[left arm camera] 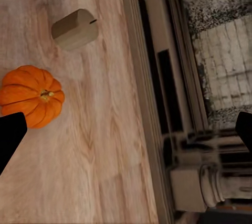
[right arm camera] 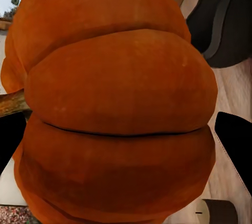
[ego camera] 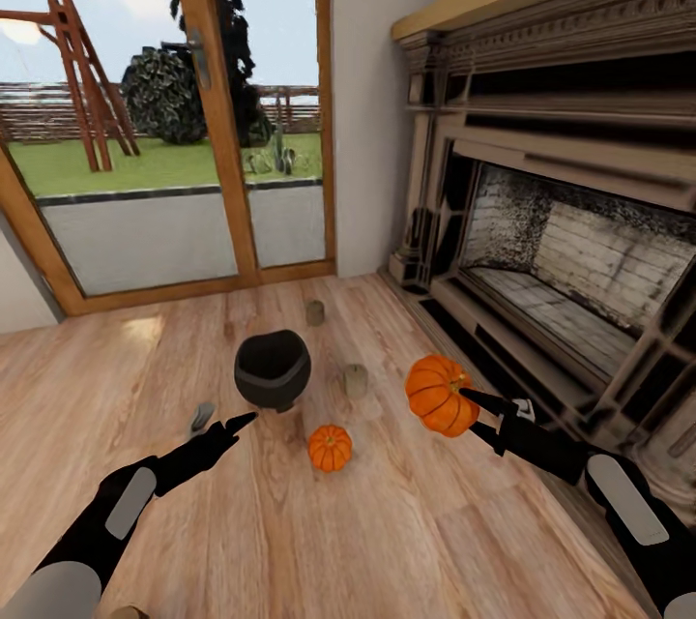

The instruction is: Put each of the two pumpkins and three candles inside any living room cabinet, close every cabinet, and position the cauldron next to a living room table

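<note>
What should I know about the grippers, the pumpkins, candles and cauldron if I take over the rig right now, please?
Right gripper: closed around the larger pumpkin, held well above the floor by the fireplace.
Left gripper: open, empty, near the cauldron.
On the floor: cauldron, smaller pumpkin, one candle between the pumpkins, another candle beyond the cauldron.
Done: larger pumpkin grasped.
Left: stow both pumpkins and all candles in a cabinet, close cabinets, set cauldron beside the table.
</note>
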Motion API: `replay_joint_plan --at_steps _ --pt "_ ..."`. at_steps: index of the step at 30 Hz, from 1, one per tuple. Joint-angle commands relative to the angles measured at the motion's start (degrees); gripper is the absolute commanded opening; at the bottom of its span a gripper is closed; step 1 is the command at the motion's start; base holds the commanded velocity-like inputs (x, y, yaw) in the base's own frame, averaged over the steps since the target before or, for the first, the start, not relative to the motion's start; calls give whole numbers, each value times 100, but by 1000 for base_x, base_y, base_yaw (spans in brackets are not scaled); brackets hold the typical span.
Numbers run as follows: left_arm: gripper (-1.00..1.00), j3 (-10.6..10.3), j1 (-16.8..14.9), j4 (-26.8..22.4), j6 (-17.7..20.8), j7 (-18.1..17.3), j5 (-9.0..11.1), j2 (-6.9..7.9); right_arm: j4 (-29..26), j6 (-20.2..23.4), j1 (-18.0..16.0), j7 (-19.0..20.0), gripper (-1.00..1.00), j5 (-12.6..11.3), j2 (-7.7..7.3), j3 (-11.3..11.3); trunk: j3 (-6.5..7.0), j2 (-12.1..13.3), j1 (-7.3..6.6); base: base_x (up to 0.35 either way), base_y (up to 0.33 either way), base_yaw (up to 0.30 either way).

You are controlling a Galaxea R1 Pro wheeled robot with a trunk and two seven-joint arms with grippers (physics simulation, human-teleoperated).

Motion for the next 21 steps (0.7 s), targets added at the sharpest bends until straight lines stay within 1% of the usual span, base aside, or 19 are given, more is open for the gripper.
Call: replay_joint_plan --at_steps 1,8,9,13,15,19,21 --pt "100 11 -2 -1 37 -3 24 -1 0 39 -4 8 -100 -27 1 -8 -3 -2 0 58 -65 -55" --pt "100 14 -2 31 20 94 -3 -2 -6 38 -4 7 -100 -27 1 -8 -1 -2 0 13 -15 -13" --pt "100 16 -2 34 21 163 -7 -4 -7 37 -4 7 -100 -27 1 -8 -1 -2 0 1 -1 -1" --pt "100 24 -9 207 21 836 13 -51 -7 38 -4 7 -100 -26 1 -8 -1 -2 0 0 0 0" --pt "100 27 -10 262 12 1059 22 -85 -7 39 -4 7 -100 -26 1 -8 -1 -2 0 0 0 0" --pt "100 26 -11 329 -14 1161 25 -182 -7 37 -4 7 -100 -23 1 -8 -1 -2 0 0 0 0" --pt "100 27 -11 444 -108 1174 24 -255 -7 37 -4 7 -100 -20 1 -8 -1 -2 0 0 0 0"
